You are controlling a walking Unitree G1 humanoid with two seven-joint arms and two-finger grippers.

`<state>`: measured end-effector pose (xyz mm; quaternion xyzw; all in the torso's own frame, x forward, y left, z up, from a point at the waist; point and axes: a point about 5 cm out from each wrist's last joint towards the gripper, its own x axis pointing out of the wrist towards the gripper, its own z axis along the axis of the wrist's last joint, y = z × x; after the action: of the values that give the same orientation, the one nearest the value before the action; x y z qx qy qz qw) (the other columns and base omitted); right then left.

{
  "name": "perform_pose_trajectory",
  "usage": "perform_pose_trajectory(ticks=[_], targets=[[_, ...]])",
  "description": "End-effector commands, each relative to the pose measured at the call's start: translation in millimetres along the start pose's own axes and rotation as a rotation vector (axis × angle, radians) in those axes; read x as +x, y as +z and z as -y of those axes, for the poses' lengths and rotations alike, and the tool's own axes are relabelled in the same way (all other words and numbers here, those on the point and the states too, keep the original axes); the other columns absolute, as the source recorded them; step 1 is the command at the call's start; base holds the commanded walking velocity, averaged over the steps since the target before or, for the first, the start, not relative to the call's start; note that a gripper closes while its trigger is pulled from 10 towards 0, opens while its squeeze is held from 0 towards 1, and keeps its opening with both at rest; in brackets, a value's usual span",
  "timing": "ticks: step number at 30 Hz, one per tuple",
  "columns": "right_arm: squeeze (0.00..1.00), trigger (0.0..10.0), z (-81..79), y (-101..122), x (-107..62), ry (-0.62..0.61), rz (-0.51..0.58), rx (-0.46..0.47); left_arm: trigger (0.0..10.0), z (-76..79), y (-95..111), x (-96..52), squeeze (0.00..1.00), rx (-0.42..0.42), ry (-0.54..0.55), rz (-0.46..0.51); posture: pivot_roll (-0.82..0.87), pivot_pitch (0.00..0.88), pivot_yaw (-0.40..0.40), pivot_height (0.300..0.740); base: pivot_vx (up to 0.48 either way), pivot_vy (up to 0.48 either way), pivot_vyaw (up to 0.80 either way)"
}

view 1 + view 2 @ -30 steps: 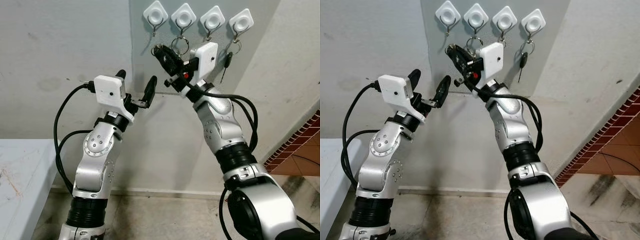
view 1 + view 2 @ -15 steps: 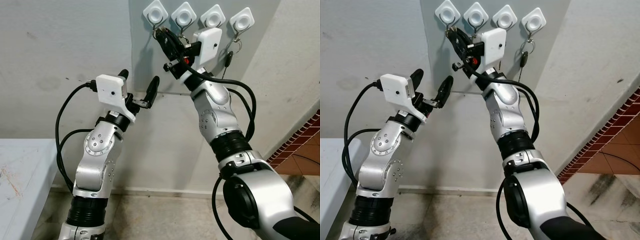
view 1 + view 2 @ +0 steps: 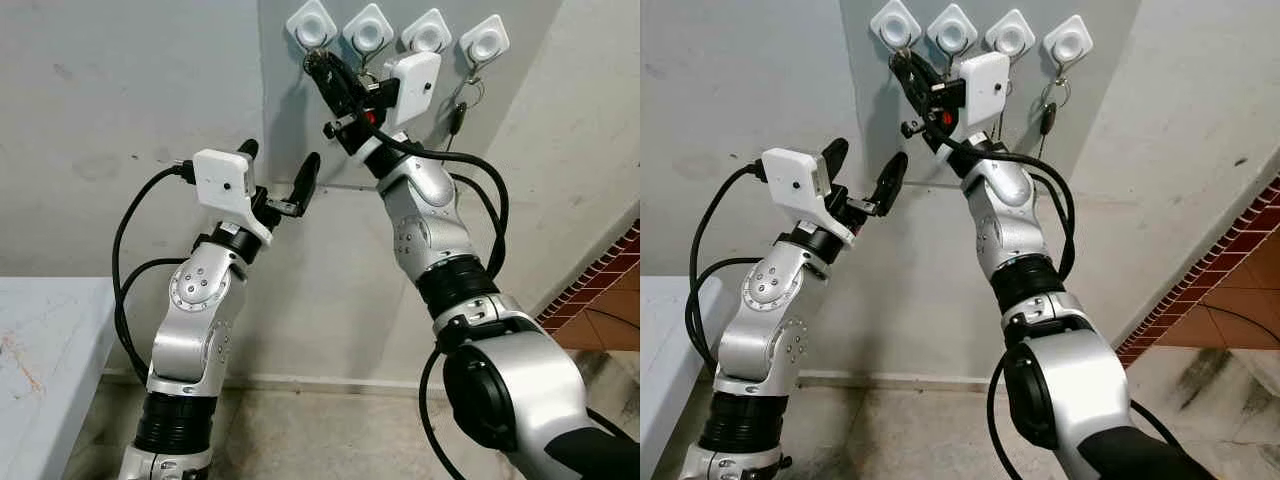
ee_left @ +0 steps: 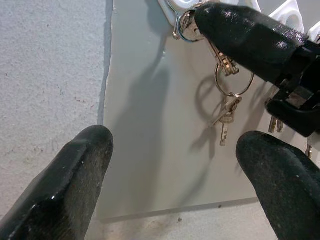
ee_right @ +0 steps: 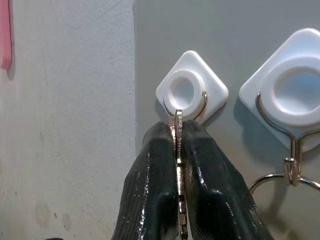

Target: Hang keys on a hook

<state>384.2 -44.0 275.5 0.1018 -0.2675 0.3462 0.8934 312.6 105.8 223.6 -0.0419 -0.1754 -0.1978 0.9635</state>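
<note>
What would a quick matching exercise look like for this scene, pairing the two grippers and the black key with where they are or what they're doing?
Things:
1. right gripper
2. left gripper
3. black key

States:
A. hangs from the rightmost hook
B. open, held below the hooks
C. pinching a key ring at the leftmost hook

Pairs: 1-C, 2-B, 3-A

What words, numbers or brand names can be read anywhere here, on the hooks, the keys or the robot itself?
None can be read.
The four white hooks are plain.
The keys held by the right gripper show no legible stamp.
The white camera boxes on the wrists are blank.
The left gripper has plain black fingers.
</note>
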Motion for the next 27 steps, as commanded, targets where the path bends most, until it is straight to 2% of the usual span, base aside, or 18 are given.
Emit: perform_pose_trajectory(ticks=[1,8,18,27], targets=[[0.00,10.0,0.0,8,6.8,0.005,0.024,0.002,10.0,3.0,4,1.0,0.00,0.005,-0.012,0.013,0.03,0.055,-0.073,0.740,0.000,0.000,0.00],[0.00,10.0,-1.6,3,6.2,0.004,0.010,0.042,10.0,2.8,5,0.4,0.00,0.004,-0.009,0.017,0.03,0.062,-0.071,0.740,0.000,0.000,0.00],[0.00,10.0,-6.1,-9,3.0,0.007,-0.030,0.163,10.0,1.6,6,-0.3,0.00,0.000,0.000,0.015,0.03,0.072,-0.074,0.740,0.000,0.000,0.00],[0.00,10.0,-9.9,-14,-1.3,0.011,-0.039,0.187,10.0,1.7,6,-0.1,0.00,-0.006,0.002,0.013,0.03,0.074,-0.072,0.740,0.000,0.000,0.00]])
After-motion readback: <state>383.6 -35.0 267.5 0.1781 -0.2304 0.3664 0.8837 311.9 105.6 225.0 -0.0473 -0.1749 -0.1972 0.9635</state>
